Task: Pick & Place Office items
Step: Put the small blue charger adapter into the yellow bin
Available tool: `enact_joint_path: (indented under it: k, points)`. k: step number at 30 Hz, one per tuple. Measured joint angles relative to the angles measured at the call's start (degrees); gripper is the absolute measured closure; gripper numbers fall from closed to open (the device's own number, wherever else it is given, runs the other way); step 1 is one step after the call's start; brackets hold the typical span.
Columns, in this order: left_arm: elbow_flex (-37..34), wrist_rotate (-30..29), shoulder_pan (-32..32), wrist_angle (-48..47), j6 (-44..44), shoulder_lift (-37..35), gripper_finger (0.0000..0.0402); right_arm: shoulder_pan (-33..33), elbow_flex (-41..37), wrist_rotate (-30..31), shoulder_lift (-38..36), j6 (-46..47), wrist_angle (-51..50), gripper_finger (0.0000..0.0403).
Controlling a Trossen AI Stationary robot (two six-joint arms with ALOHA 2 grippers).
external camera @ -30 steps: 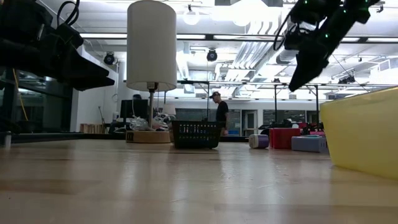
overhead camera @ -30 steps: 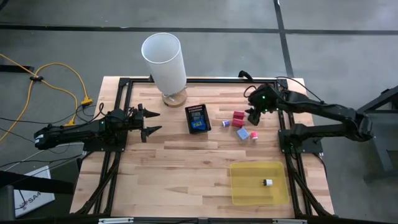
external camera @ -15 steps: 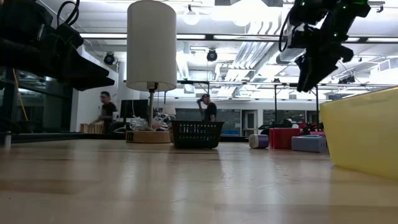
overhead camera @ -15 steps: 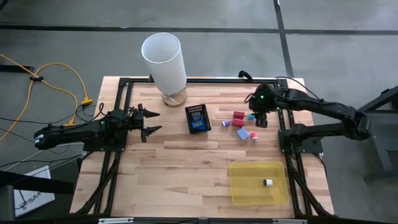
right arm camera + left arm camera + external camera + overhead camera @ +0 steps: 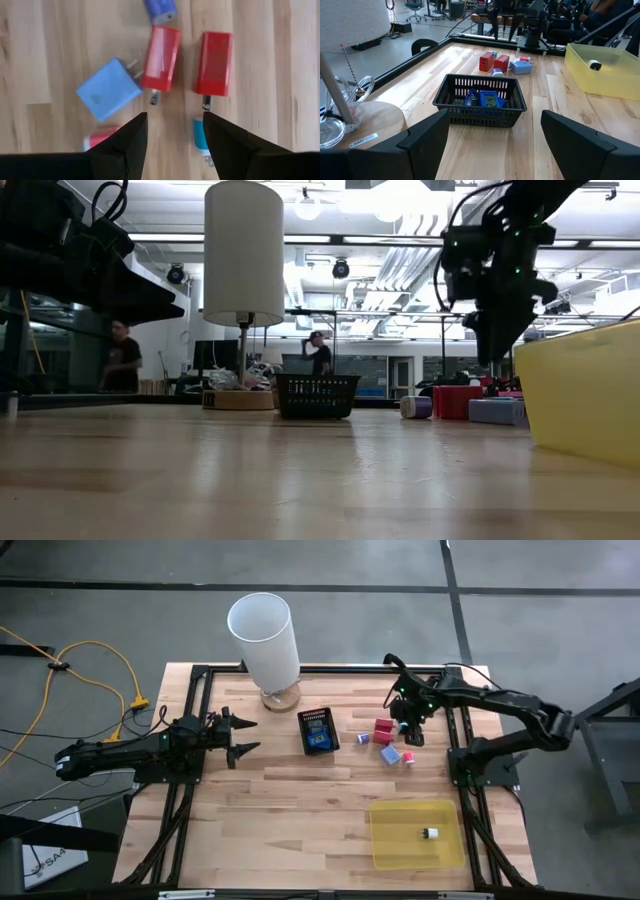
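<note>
Right gripper: poised above the cluster of office items at the table's far right, pointing down, fingers parted and grasping nothing. Beneath it: two red blocks side by side, a pale blue block touching one red, a purple piece beyond.

Left gripper: waiting at the table's left, released wide, empty.

Lamp: far edge. Black mesh box: centre, blue pieces inside. Yellow tray: near right, one small white-and-black piece in it.
</note>
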Motion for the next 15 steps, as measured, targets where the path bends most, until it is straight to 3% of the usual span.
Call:
enact_joint_path:
  k: [15]
  points:
    - [0.0,0.0,0.0,0.0,0.0,0.0,0.0094,-2.4,0.0,8.0,2.7,-2.5,1.5,0.0225]
